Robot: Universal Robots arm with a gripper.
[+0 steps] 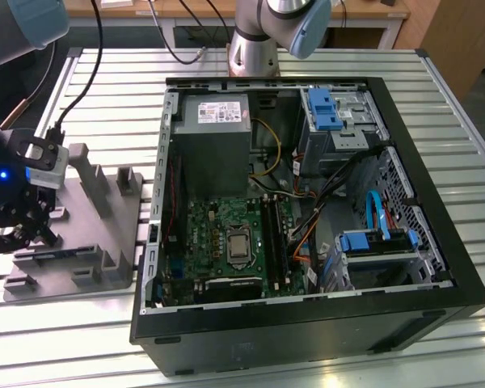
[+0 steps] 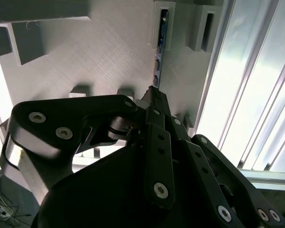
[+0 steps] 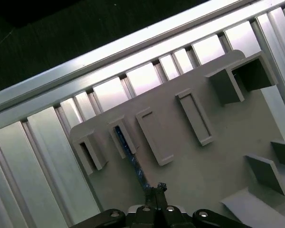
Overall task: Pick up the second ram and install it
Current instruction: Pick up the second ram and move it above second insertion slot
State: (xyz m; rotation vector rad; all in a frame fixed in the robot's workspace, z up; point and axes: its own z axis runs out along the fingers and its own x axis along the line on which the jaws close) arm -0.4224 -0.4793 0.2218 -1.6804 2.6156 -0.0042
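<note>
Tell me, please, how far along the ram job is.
Nothing looks finished yet. The claw is down at the second ram, which lies in its slot in the grey fixture, not lifted. Lifting it and seating it on the motherboard are left.

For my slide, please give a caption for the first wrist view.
Gripper poised at one end of the ram, which sits in a slot of the grey fixture.

Slatted aluminium table [image 1: 81, 323] under bright light; wooden desk [image 1: 364, 11] behind; wooden panel [image 1: 461, 40] at the exterior view's right.
</note>
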